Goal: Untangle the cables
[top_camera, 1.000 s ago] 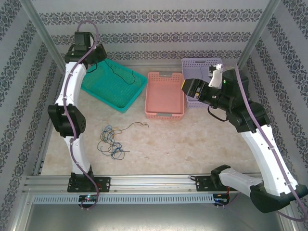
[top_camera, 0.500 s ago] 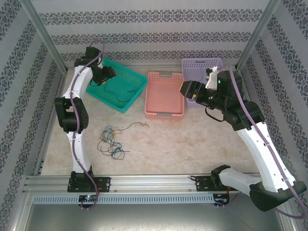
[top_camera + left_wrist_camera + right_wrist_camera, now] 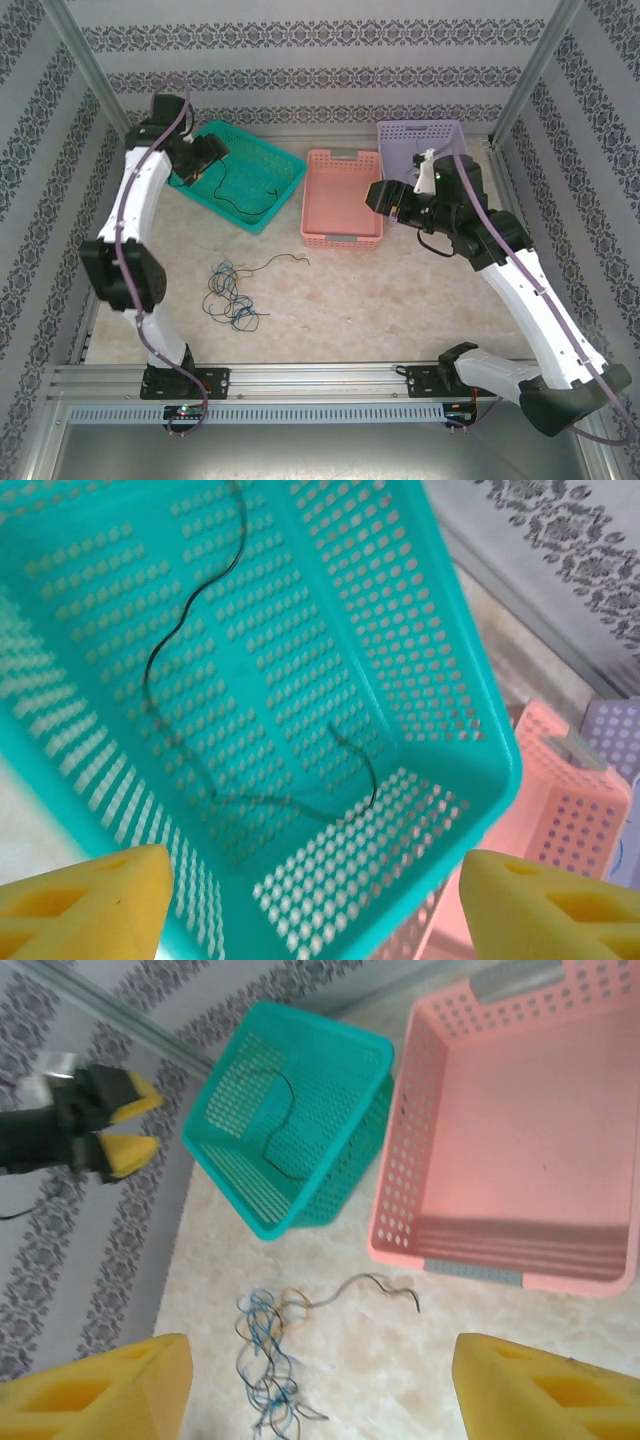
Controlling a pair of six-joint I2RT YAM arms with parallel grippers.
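Currently we note the left gripper (image 3: 145, 1123) hanging above the teal basket (image 3: 250, 152), yellow pads parted, nothing between them. One black cable (image 3: 150, 670) lies loose on the basket floor, curling from the far wall to the near corner.

Right gripper (image 3: 383, 197) hovers at the right edge of the pink basket (image 3: 343, 238), pads also spread and empty. Its wrist camera looks down across the table (image 3: 400, 300).

We take the rest of the cables to be the knotted clump (image 3: 228, 292) on the table near the left arm's base: black and blue strands looped together, one dark strand (image 3: 285, 260) trailing toward the pink basket.

Risks as we judge them:
- A pinch into the thick of the clump would likely catch several strands, lift the whole knot and pull it tighter.
- Strands are very thin; soft pads may close without gripping, or slip mid-pull.
- A pull with no second hold on the clump would drag it across the table rather than free a strand.
- The sorted cable could snag in the basket's holes if either gripper dips in.
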